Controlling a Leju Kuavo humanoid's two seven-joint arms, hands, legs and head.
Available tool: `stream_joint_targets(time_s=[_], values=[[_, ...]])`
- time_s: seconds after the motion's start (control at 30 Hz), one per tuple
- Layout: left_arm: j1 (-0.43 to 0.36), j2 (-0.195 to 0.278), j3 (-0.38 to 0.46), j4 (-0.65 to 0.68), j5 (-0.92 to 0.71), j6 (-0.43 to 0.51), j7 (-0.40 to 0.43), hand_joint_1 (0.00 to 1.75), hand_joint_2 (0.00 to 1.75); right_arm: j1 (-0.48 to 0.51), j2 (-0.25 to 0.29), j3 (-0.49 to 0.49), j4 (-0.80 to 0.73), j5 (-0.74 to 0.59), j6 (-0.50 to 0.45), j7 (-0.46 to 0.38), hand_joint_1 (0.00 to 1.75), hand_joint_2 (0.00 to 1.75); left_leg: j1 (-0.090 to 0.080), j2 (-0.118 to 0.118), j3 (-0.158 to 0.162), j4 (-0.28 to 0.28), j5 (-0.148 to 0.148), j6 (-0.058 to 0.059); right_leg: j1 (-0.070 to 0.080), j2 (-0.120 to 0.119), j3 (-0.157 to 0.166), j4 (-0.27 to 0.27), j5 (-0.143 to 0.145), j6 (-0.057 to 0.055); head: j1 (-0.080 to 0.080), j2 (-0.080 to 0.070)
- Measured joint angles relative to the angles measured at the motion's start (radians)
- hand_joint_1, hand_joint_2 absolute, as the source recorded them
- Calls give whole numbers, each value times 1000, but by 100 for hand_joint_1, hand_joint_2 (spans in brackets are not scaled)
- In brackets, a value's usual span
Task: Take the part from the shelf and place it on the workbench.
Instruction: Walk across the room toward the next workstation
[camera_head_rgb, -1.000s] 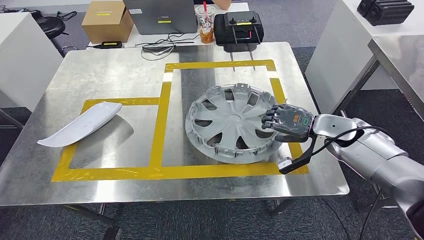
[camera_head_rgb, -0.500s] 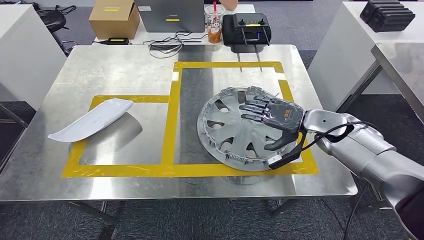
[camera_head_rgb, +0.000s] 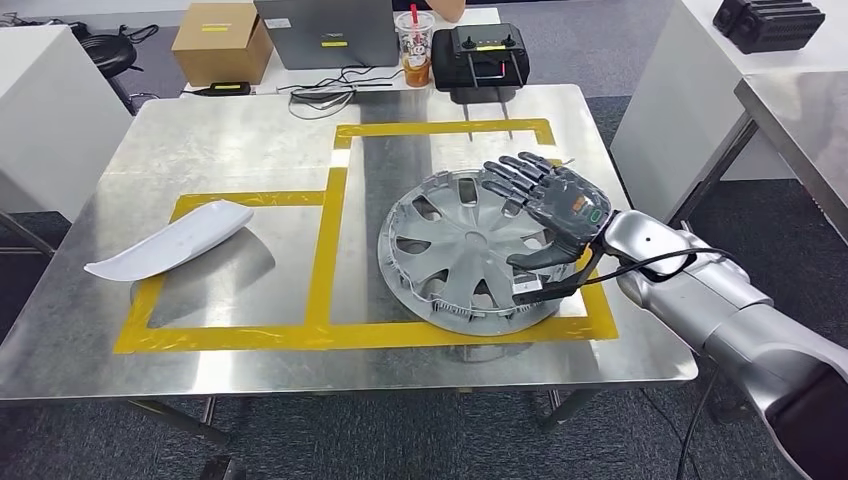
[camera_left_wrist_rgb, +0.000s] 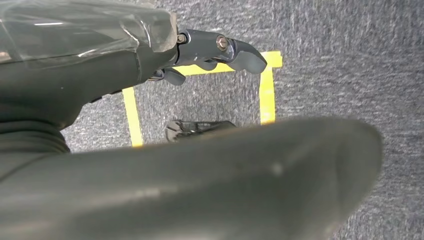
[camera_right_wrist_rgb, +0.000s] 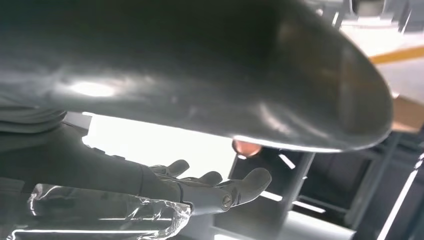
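Now right hand (camera_head_rgb: 556, 212) higher (fingers (camera_head_rgb: 508, 178) spread)

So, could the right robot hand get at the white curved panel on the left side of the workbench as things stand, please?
Probably not without repositioning: the right robot hand is open above the wheel cover, and the white curved panel lies across the workbench.

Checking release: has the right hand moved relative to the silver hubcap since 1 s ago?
Yes. The right hand has opened and lifted off the silver hubcap's right rim, fingers now spread over it toward the yellow tape.
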Motion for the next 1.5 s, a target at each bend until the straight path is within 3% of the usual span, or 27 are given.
stream_joint_targets(time_s=[0.03, 0.07, 0.17, 0.23, 0.33, 0.4, 0.47, 0.5, 0.53, 0.57, 0.63, 0.7, 0.73, 0.8, 0.83, 0.9, 0.97, 1.0, 1.03, 1.07, 1.1, 1.2, 1.27, 1.33, 1.4, 1.47, 1.5], values=[[0, -1, 0, 0, 0, 1, 0, 0, 0, 11, 1, -14, 4, -4, -11, 1, 0, 0, 1, 0, 10, -3, 6, 0, 0, 0, -3, 0, 3, 0, 0, 0], [0, -1, 0, 0, 0, 2, 0, 0, 0, 22, 2, -28, 7, -4, -18, 1, 0, 0, 2, 0, 39, -45, 27, 2, 0, 0, -5, 0, 6, 1, 0, 0], [-2, 1, 0, -1, 0, 5, 1, 0, 0, 55, 5, -82, 10, 16, -27, 2, 0, 0, -3, -2, 154, -236, 90, 14, 3, 1, -9, 0, 15, 11, 0, 0], [-4, 3, 0, -1, 0, 7, 3, 0, 0, 83, 7, -125, 8, 40, -30, 7, 0, 0, -10, -4, 172, -276, 95, 22, 3, 1, -13, -2, 23, 24, 1, 0], [-5, 6, 0, -2, 0, 9, 4, 0, 0, 141, 11, -189, -3, 89, -33, 11, 0, 0, -10, -3, 164, -292, 122, 46, 1, 0, -23, 0, 23, 39, 2, 0], [-7, 7, 0, -5, 1, 11, 5, 0, 0, 178, 17, -236, -9, 114, -34, 10, 0, 0, -8, -1, 151, -307, 146, 61, 2, 0, -54, 69, -35, 30, 4, 0], [-8, 7, 0, -7, 2, 16, 6, 0, 0, 209, 26, -283, -11, 130, -34, 4, 0, 0, -12, -1, 127, -309, 164, 67, 2, 1, -95, 199, -112, 22, 6, 0], [-7, 7, 0, -7, 3, 18, 6, 0, 0, 223, 32, -303, -11, 136, -34, -2, 0, 0, -14, -1, 116, -309, 172, 68, 2, 1, -105, 249, -132, 24, 6, 0], [-7, 7, 0, -8, 4, 19, 6, 0, 0, 236, 39, -323, -11, 138, -34, -9, 0, 0, -16, -1, 104, -308, 181, 68, 2, 1, -99, 270, -136, 30, 6, 0], [-6, 7, 0, -9, 5, 19, 6, 0, 0, 248, 45, -342, -11, 139, -34, -17, 0, 0, -16, 0, 94, -307, 189, 66, 2, 1, -73, 249, -124, 38, 6, 0], [-5, 7, 0, -12, 8, 20, 7, 0, 0, 261, 57, -378, -14, 134, -34, -28, 0, 0, -17, -1, 74, -302, 202, 61, 3, 0, 24, 115, -94, 48, 7, 0], [-4, 8, 0, -16, 12, 23, 7, 0, 0, 269, 67, -413, -23, 127, -35, -36, 0, 0, -20, -1, 60, -294, 213, 51, 7, 2, 95, 6, -86, 39, 6, 0], [-3, 8, 0, -17, 15, 26, 8, 0, 0, 276, 72, -430, -28, 124, -35, -40, 0, 0, -20, -1, 56, -291, 219, 45, 11, 2, 106, -15, -88, 32, 6, 0], [0, 9, 0, -18, 19, 34, 8, 0, 0, 301, 85, -467, -42, 114, -35, -48, 0, 0, -17, -2, 53, -290, 229, 33, 11, 2, 99, -16, -77, 16, 6, 0], [2, 9, -1, -19, 20, 38, 8, 0, 0, 314, 94, -486, -49, 108, -35, -53, 0, 0, -14, -2, 48, -284, 220, 27, 10, 1, 94, -17, -70, 7, 6, 0], [6, 9, -1, -22, 20, 44, 9, 0, 0, 342, 117, -529, -64, 94, -35, -65, 0, 0, -8, -2, 25, -221, 154, 13, 5, -1, 79, -19, -53, -9, 6, 0], [8, 9, -1, -26, 20, 48, 9, 0, 0, 376, 141, -578, -79, 85, -35, -76, 0, 0, -2, -1, -9, -94, 62, 1, 7, -1, 61, -18, -36, -14, 4, 0], [9, 9, -1, -27, 21, 50, 10, 0, 0, 396, 153, -604, -87, 83, -35, -82, 0, 0, 0, -1, -18, -39, 38, -2, 8, -1, 51, -18, -29, -13, 4, 0], [10, 9, -1, -27, 21, 50, 11, 0, 0, 417, 165, -631, -96, 82, -35, -89, 0, 0, 1, 0, -15, -9, 33, -4, 8, -1, 41, -17, -21, -12, 4, 0], [12, 9, -1, -28, 21, 51, 11, 0, 0, 437, 175, -655, -104, 80, -35, -96, 0, 0, 2, 0, 4, -12, 46, -4, 9, -1, 31, -17, -13, -11, 4, 0], [13, 9, -1, -29, 22, 52, 12, 0, 0, 455, 186, -681, -112, 77, -35, -103, 0, 0, 2, 0, 44, -56, 70, 0, 10, 0, 22, -16, -6, -9, 4, 0], [13, 12, -1, -32, 27, 55, 12, 0, 0, 494, 217, -753, -137, 61, -35, -122, 0, 0, -6, -3, 186, -256, 91, 20, 11, 0, 4, -16, 15, 3, 4, 0], [15, 14, -1, -33, 32, 58, 12, 0, 0, 514, 234, -791, -147, 47, -35, -133, 0, 0, -13, -4, 209, -299, 83, 30, 9, -2, 1, -19, 27, 16, 4, 0], [18, 15, -1, -33, 37, 61, 12, 0, 0, 537, 250, -824, -153, 28, -35, -142, 0, 0, -16, -2, 202, -312, 103, 43, 8, -2, -4, -22, 34, 27, 3, 0], [18, 15, -1, -33, 40, 61, 9, 0, 0, 558, 263, -854, -157, 2, -35, -148, 0, 0, -12, 1, 189, -332, 132, 58, 10, -1, -29, 22, -9, 24, 7, 0], [20, 15, -1, -33, 42, 62, 3, 0, 0, 576, 275, -884, -157, -23, -35, -150, 0, 0, -11, 2, 168, -337, 156, 66, 9, 0, -70, 137, -92, 12, 10, 0], [21, 15, -1, -33, 42, 62, 1, 0, 0, 588, 281, -899, -158, -33, -35, -149, 0, 0, -11, 2, 154, -337, 166, 66, 9, 0, -85, 200, -121, 12, 10, 0]])
